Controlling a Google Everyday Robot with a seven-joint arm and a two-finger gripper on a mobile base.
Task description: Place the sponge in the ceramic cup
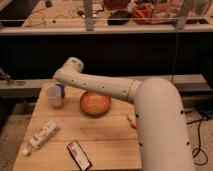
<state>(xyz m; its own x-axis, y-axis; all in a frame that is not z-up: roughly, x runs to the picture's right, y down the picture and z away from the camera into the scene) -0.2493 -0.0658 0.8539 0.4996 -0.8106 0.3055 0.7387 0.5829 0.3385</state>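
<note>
The gripper hangs under the wrist over the table's far left corner, closure not determinable, with the sponge directly beneath it, showing just right of the ceramic cup, apparently outside its mouth.

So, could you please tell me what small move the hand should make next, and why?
Probably a short sideways shift that brings the sponge over the mouth of the ceramic cup, before any lowering. The hand is well above the table near the cup, and the blue sponge shows next to the rim rather than inside it, so the cup does not appear to hold it yet.
</note>
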